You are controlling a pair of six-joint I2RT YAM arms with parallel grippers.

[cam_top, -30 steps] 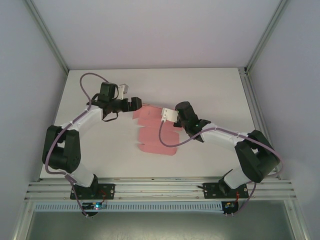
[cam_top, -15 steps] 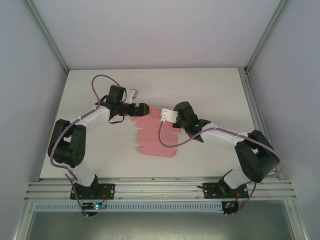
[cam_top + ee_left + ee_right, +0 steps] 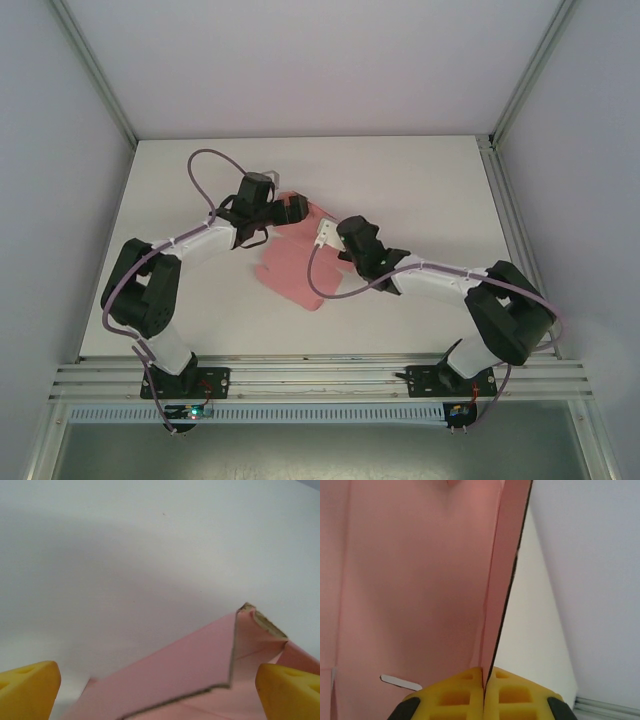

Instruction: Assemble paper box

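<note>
The paper box is a flat pink die-cut sheet (image 3: 288, 268) lying skewed on the white table between my two arms, with its far right edge raised. My right gripper (image 3: 331, 236) is shut on that raised edge; in the right wrist view its yellow fingers (image 3: 465, 692) pinch a folded-up flap (image 3: 506, 570) that stands on edge. My left gripper (image 3: 299, 209) is at the sheet's far corner. In the left wrist view its gripper (image 3: 157, 692) is open, the yellow fingertips (image 3: 27, 690) wide apart, and a pink panel (image 3: 180, 665) with a bent corner lies between them.
The white table (image 3: 420, 180) stretches bare to the back and right. Aluminium frame posts (image 3: 495, 145) stand at the rear corners, and a rail (image 3: 320, 378) runs along the near edge by the arm bases. Purple cables loop off both arms.
The sheet has swung round and shifted to the left, its far right edge lifted. My left gripper has moved right onto its far corner. My right gripper has stayed almost in place with the held flap.
</note>
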